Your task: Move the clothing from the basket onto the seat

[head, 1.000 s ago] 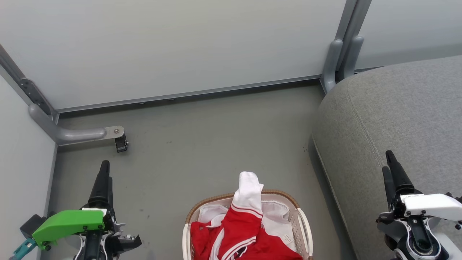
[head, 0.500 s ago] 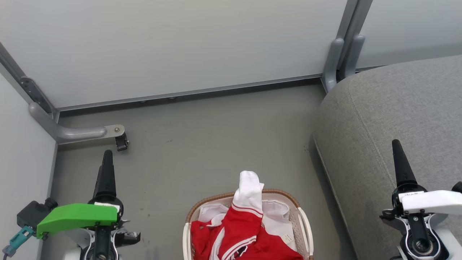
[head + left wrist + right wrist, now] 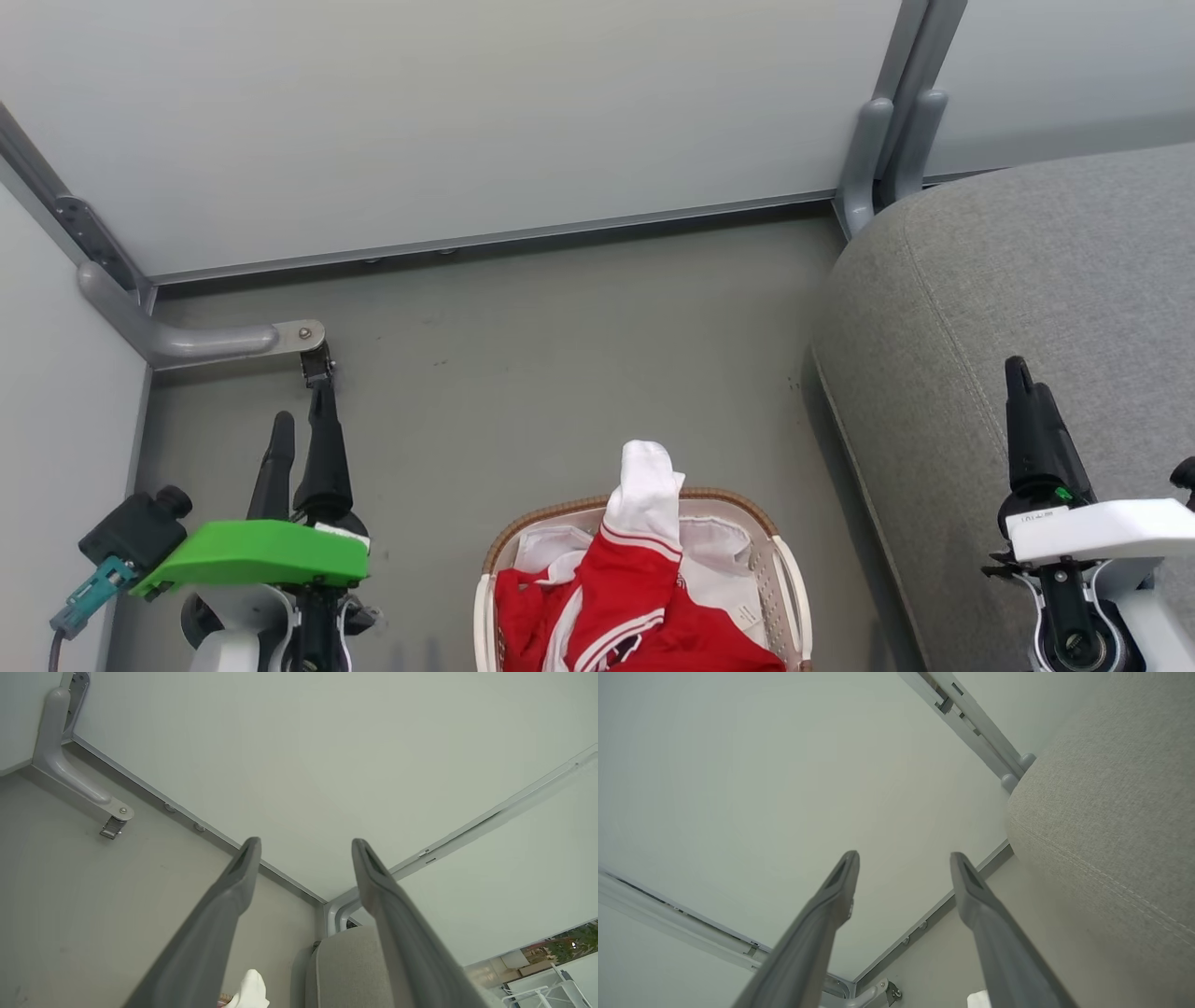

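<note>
Red clothing [image 3: 635,607] with white trim is heaped in the white basket [image 3: 789,588] at the bottom centre of the head view, a white end sticking up over the brown rim. That white tip [image 3: 250,989] also shows low in the left wrist view. The grey seat [image 3: 1027,299] fills the right side; its cushion [image 3: 1111,812] shows in the right wrist view too. My left gripper [image 3: 301,411] stands open over the floor, left of the basket, holding nothing. My right gripper [image 3: 1022,373] stands open above the seat's front part, empty. Both wrist views show wide gaps between the fingers.
Pale partition walls [image 3: 467,112] close off the back and left. A grey bracket with a small caster [image 3: 313,359] juts from the left wall just beyond my left fingertips. A grey post [image 3: 882,140] stands at the seat's far corner. Grey floor [image 3: 560,355] lies between walls, basket and seat.
My left gripper has moved forward and to the right, rolling so both fingers show side by side. My right gripper has risen a little and turned over the seat. The basket and clothing have not moved.
</note>
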`<state>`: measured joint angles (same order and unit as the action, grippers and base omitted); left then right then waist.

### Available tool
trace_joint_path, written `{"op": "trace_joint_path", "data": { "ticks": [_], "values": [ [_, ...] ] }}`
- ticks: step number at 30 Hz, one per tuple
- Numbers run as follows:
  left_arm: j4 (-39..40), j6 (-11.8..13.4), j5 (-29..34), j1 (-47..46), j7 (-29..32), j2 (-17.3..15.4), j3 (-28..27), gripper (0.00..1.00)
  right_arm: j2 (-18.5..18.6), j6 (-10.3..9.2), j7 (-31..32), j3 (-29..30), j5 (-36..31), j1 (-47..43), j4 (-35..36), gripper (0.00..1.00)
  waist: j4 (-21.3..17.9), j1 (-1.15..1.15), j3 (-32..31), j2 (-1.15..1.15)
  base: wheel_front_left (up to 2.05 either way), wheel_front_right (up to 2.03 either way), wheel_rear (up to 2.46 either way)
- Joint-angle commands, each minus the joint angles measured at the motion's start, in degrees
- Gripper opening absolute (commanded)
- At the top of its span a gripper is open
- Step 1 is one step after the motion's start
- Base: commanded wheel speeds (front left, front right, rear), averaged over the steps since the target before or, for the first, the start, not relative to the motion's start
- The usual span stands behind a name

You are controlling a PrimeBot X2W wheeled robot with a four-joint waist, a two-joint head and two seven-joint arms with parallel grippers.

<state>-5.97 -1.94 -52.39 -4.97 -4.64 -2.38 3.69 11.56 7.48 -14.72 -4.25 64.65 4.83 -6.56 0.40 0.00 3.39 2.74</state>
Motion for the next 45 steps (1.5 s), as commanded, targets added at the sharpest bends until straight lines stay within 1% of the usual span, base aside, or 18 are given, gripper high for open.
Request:
{"op": "trace_joint_path", "data": {
  "ticks": [1,8,17,24,26,45],
  "values": [
    [0.81,0.36,2.69,0.21,-0.52,-0.36,0.52,1.00,0.09,0.02,-0.20,0.86,-2.69,-0.44,1.08,1.00,0.02,0.00,0.01,0.00,0.00,0.00,0.00],
    [0.16,1.73,9.88,0.75,-1.75,-0.40,2.23,1.00,-0.97,0.02,-0.22,2.30,-10.15,-1.49,0.49,1.00,0.08,0.00,-0.09,0.00,0.00,0.00,0.00],
    [-1.69,2.96,16.43,1.85,-3.26,-0.45,3.63,1.00,-2.31,0.02,-0.26,4.73,-19.80,-2.49,-1.72,1.00,0.23,0.00,-0.37,0.00,0.00,0.00,0.00],
    [-2.92,3.05,19.86,2.50,-4.28,-0.48,4.56,1.00,-3.16,0.02,-0.28,5.46,-25.63,-3.04,-2.42,1.00,0.40,0.00,-0.48,0.00,0.00,0.00,0.00],
    [-3.64,2.82,21.10,2.68,-4.72,-0.50,4.89,1.00,-3.58,0.02,-0.30,5.69,-28.21,-3.29,-2.56,1.00,0.49,0.00,-0.52,0.00,0.00,0.00,0.00],
    [-6.61,2.32,28.73,2.89,-7.24,-0.57,6.49,1.00,-5.78,0.02,-0.37,8.49,-41.55,-4.57,-3.11,1.00,1.11,0.00,-0.49,0.00,0.00,0.00,0.00]
  ]
}}
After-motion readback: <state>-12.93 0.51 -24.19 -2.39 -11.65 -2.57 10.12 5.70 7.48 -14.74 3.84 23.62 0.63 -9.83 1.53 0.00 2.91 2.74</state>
